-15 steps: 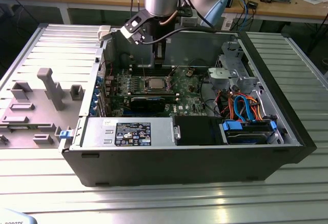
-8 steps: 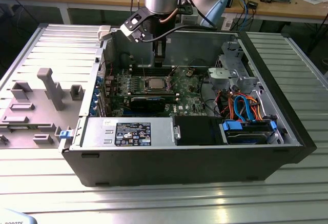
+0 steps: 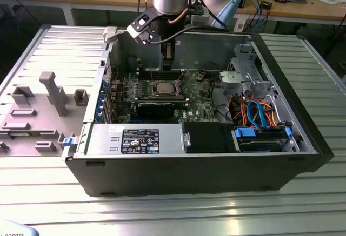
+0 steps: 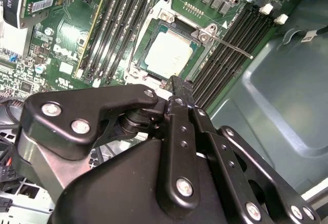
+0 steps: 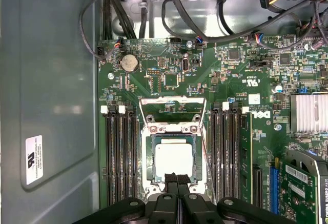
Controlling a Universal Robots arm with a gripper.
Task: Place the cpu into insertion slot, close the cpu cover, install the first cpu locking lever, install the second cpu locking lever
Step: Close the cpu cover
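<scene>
The dull silver square cpu lies flat in the slot, with the thin metal cover raised open. The matte black gripper, fingertips pressed together and holding nothing, hangs near the cpu's edge, at its 12 o'clock in the exterior view.

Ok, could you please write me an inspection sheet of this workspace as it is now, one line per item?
Surface: ribbed metal table carrying an open computer case.
Job's things: cpu sits in the insertion slot; cpu cover seems raised, not over the chip; a thin lever sticks out sideways.
Clutter: grey plastic fixture beside the case, on the exterior view's left.
Gripper: shut, nothing seen in it, tips over the cpu's edge; contact cannot be told.
Cables: orange and blue cables and black cables inside the case.
Surroundings: workbench behind, with small items.
</scene>
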